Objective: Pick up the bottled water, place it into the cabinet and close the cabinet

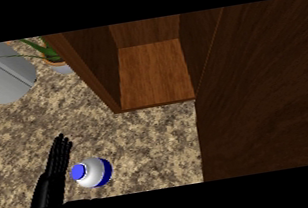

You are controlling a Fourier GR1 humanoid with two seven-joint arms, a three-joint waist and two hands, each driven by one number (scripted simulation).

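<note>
Head view: the bottled water (pixel 92 172) stands on the speckled counter (pixel 148 142) at about 7 o'clock, blue cap up. The left hand (pixel 55 167) is at its 9 o'clock, fingers straight and released, perhaps touching it. The cabinet (pixel 153 73) stands open at 12 o'clock, with its door (pixel 267 88) at 3 o'clock.

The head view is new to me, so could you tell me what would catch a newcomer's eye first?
The open dark wooden cabinet dominates the upper middle, and what looks like its door fills the right side. At lower left on the speckled counter stands the bottled water, seen from above with its blue cap. The left robot hand is close beside it, fingers straight.
</note>
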